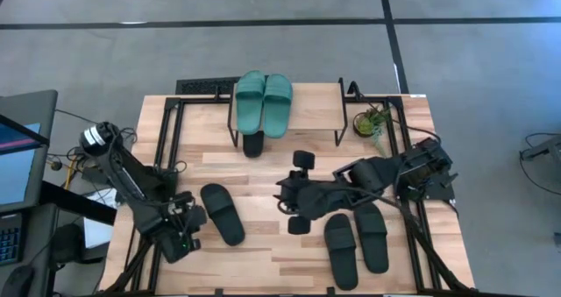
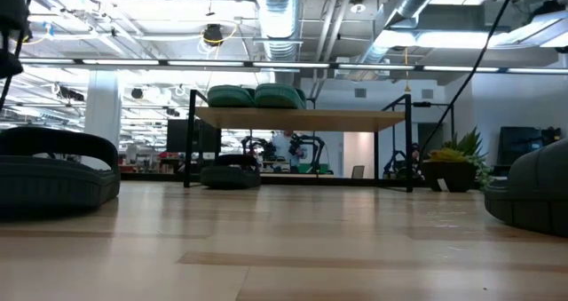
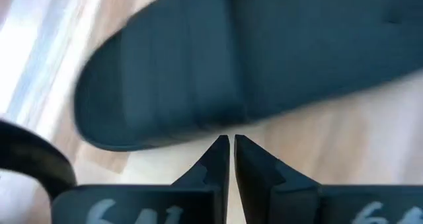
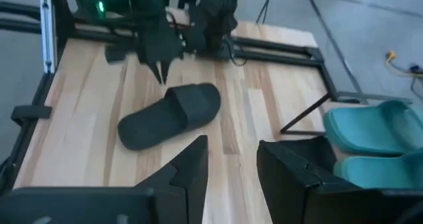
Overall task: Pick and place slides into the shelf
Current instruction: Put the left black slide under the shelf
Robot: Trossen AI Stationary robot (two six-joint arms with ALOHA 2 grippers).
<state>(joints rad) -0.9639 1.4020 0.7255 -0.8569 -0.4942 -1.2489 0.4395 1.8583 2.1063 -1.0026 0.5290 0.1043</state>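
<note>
The dark left arm reaches in from the table's left edge, its two-finger left gripper (image 3: pixel 229 159) low over the front-left of the tabletop with the pointed black fingers (image 3: pixel 213 159) nearly pressed together, only a thin slit between them, gripping nothing. The dark right arm stretches from the right edge toward the table's middle, wrist angled leftward, its two-finger right gripper (image 4: pixel 231 168) held with its jaws parted and nothing between them.
</note>
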